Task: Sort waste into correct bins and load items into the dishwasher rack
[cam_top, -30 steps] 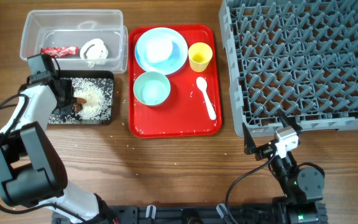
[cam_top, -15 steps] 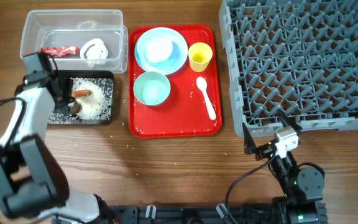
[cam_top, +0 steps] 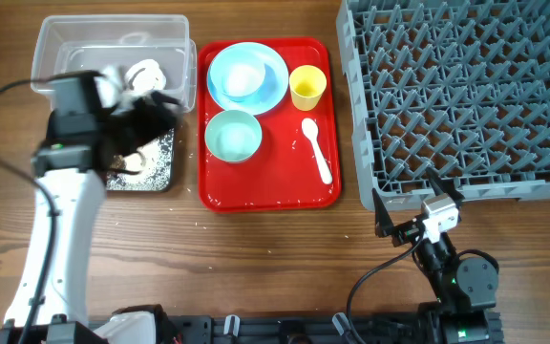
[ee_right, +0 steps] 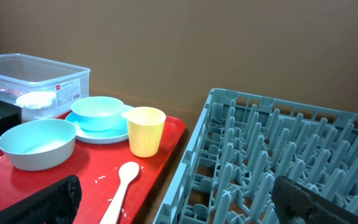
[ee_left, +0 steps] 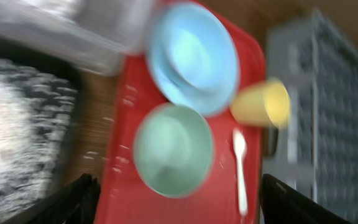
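Dishwasher rack (cam_top: 461, 96) sits on wooden table (cam_top: 275, 250); left end effector (ee_left: 178, 190) and right end effector (ee_right: 176, 194) spread wide.

The tray (cam_top: 267, 191) is bright red. The plate (cam_top: 216, 91) is light blue, the bowl on the plate (cam_top: 244, 75) paler, and the second bowl (cam_top: 233, 135) pale blue-green. The cup (cam_top: 307, 86) is yellow and the spoon (cam_top: 317, 151) white. The rack (cam_top: 466, 96) is a grey lattice. White rice (cam_top: 158, 153) speckles the black bin (cam_top: 151, 184). The table (cam_top: 256, 258) shows brown wood grain.
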Robot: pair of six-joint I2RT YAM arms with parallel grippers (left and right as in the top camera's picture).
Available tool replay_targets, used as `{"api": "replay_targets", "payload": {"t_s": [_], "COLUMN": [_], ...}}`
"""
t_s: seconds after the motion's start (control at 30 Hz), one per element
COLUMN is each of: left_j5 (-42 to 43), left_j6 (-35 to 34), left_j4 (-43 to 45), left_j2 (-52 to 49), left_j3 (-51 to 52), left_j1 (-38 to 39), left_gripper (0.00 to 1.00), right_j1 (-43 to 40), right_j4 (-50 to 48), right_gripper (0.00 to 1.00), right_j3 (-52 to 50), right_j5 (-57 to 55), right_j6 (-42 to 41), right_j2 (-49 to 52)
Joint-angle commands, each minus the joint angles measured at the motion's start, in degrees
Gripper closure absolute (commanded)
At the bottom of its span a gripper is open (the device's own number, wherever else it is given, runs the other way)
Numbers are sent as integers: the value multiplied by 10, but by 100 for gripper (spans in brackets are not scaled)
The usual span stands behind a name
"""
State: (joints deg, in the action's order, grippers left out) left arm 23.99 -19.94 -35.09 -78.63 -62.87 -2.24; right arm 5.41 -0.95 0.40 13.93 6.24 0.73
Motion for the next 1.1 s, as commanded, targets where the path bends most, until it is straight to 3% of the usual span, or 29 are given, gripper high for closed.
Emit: {"api": "replay_targets", "payload": {"t_s": [0.0,0.43,0.63,1.07], "left_j5": [-23,-132,-136,-161], "left_j6": [67,68,77,75], "left_j4": [15,34,19,-9], "left_j2": [5,-1,-1,-1], "left_j3": [2,2,2,2], "left_j1": [86,213,231,231], "left_gripper": [11,5,0,0], "right_j1": [-3,-3,-3,-3], "right_j4": [-3,-3,-3,-3], "right_gripper": [0,0,0,0], "right_j3": [-1,-1,-1,-1], "right_j5": [8,8,8,8], "right_j6": [-2,-2,-2,-2], "right_j2": [-5,-5,-5,-5]}}
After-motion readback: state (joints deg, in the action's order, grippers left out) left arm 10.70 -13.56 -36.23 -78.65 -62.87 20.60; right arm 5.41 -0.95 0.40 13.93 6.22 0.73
